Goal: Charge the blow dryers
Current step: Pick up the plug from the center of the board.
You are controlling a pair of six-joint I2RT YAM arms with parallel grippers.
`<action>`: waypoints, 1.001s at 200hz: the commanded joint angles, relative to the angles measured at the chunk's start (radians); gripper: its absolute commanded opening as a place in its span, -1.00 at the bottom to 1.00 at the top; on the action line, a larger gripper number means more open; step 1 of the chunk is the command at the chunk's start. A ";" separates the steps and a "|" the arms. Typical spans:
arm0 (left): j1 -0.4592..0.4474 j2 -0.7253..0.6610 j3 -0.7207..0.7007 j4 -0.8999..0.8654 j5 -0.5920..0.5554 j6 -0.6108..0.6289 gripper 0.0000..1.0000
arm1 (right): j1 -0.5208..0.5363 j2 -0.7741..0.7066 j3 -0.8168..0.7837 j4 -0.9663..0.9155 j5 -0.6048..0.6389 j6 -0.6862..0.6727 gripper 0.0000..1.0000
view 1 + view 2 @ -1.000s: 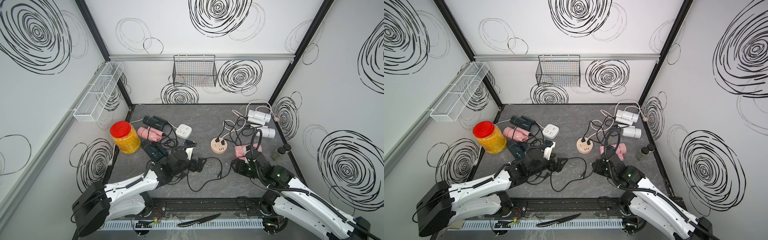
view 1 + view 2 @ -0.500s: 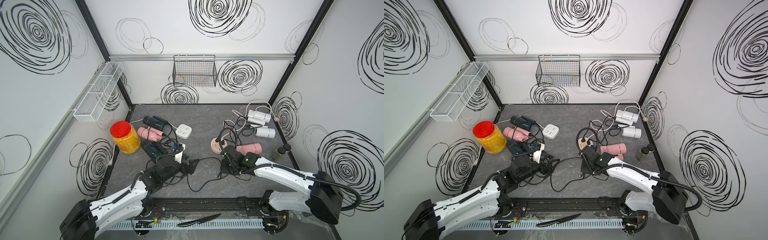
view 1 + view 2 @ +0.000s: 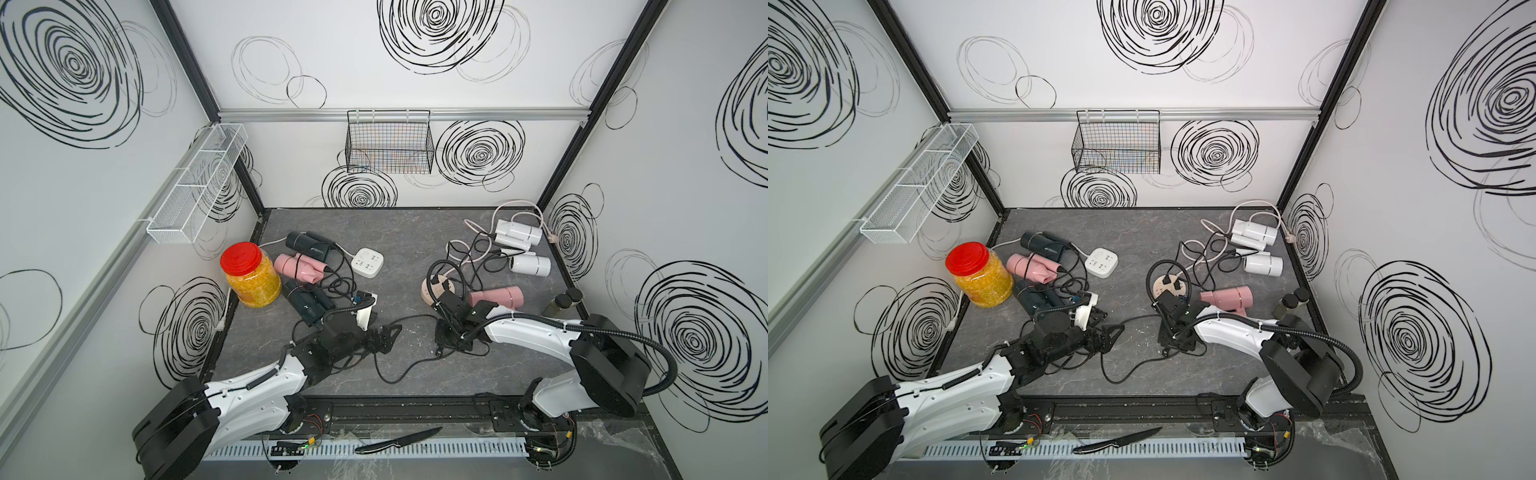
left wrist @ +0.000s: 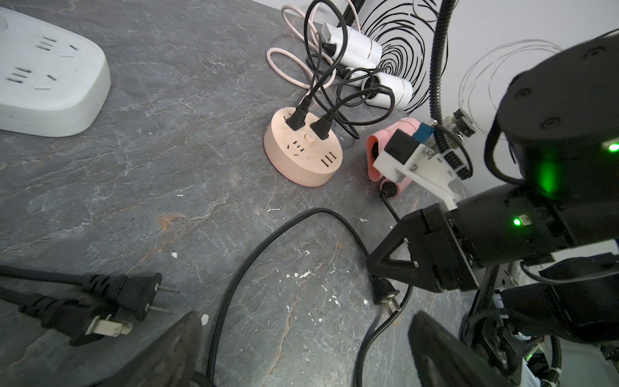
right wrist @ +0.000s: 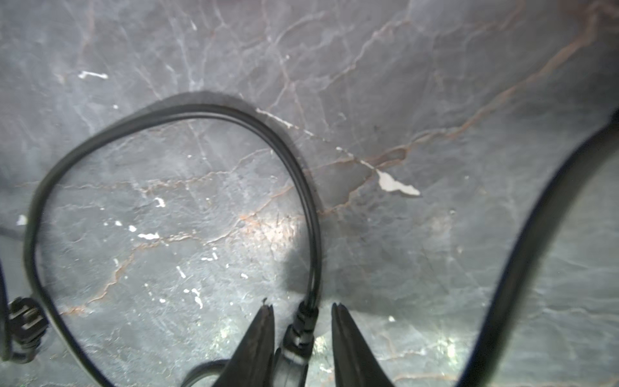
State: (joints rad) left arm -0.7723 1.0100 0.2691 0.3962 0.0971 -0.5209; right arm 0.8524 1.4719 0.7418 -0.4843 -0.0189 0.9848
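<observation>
While right gripper [image 5: 301, 305] straddles the black plug [image 5: 298, 335], fingers [image 5: 258, 341] slightly apart with gaps at the tips, pink blow dryer [image 3: 496, 297] lies close behind its wrist. Left gripper [image 4: 304, 321]: spread wide, holding nothing.

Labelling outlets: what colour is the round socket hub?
The hub is pinkish beige; clearest in the left wrist view.

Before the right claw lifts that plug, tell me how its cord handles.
Probably floppy: the cord lies in a loose loop, so it should trail. The plug looks small and rigid; it might pivot in the right claw.
</observation>
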 commanded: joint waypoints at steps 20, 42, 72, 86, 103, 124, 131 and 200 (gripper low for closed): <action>0.001 0.020 0.027 0.063 0.007 0.012 0.98 | 0.024 0.025 -0.001 0.022 0.012 0.029 -0.54; 0.025 0.018 0.026 0.066 0.030 -0.009 0.98 | 0.031 -0.010 -0.002 0.069 0.031 0.017 -0.71; 0.039 0.025 0.026 0.111 0.117 -0.040 0.94 | 0.017 -0.098 0.025 0.141 0.089 -0.073 -0.78; 0.042 0.034 0.025 0.168 0.155 -0.049 0.93 | 0.010 -0.136 0.031 0.205 0.101 -0.160 -0.80; 0.065 0.045 0.044 0.157 0.152 -0.078 0.90 | -0.013 -0.165 0.042 0.240 0.112 -0.255 -0.83; 0.135 0.081 0.089 0.200 0.289 -0.170 0.88 | -0.032 -0.220 0.031 0.293 0.138 -0.369 -0.85; 0.139 0.093 0.111 0.204 0.312 -0.202 0.88 | -0.035 -0.238 0.017 0.326 0.143 -0.403 -0.85; 0.106 0.341 0.307 0.303 0.395 -0.540 0.65 | -0.030 -0.309 -0.022 0.412 0.139 -0.524 -0.83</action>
State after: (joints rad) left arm -0.6514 1.2690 0.5282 0.5789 0.4294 -0.8715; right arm 0.8158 1.1793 0.7341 -0.1165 0.1062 0.5171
